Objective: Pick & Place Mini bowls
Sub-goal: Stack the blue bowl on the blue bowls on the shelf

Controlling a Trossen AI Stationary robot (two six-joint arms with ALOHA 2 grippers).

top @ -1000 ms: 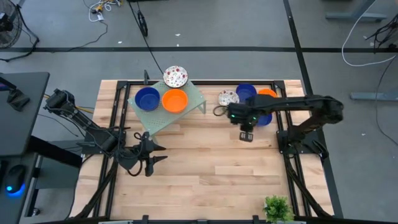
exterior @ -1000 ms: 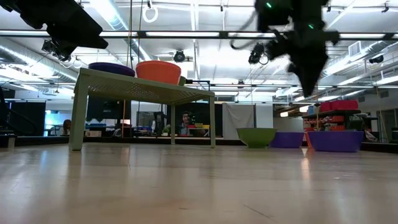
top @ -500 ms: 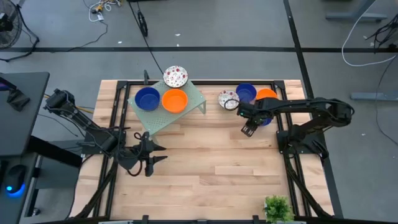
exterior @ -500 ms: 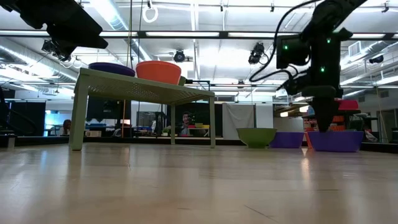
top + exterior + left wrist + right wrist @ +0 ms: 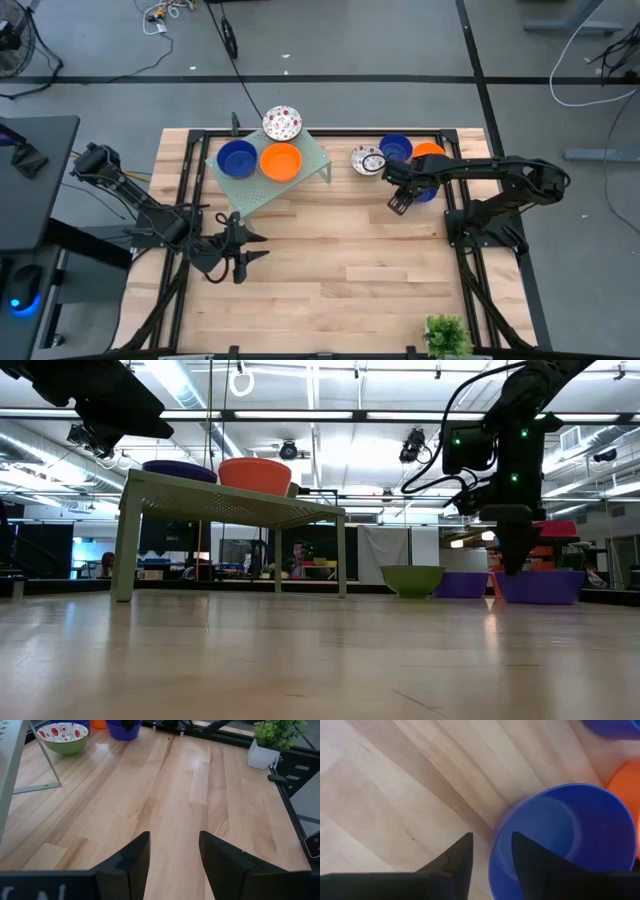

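Three mini bowls sit on the pale green rack [image 5: 268,170]: a blue one [image 5: 237,157], an orange one [image 5: 281,161] and a patterned one [image 5: 282,123]. On the table's right lie a patterned bowl [image 5: 367,159], a blue bowl [image 5: 396,148], an orange bowl [image 5: 431,151] and another blue bowl [image 5: 560,832]. My right gripper [image 5: 491,837] is open and points down over this last bowl's rim [image 5: 495,855], with one finger outside and one over the inside; no touch shows. It also appears in the high view [image 5: 400,203] and the low view [image 5: 512,563]. My left gripper [image 5: 173,836] waits open near the table's left [image 5: 243,255].
The rack stands on thin legs [image 5: 47,762] at the table's far left. A potted plant [image 5: 447,335] is at the near right corner. Bare wood [image 5: 340,260] stretches across the middle and near side. Black frame rails [image 5: 465,260] border the table.
My right gripper has come down from high above the table and shifted slightly toward the far right, turning as it went, and now hangs low at the rim of the blue bowl. The bowls have kept still.
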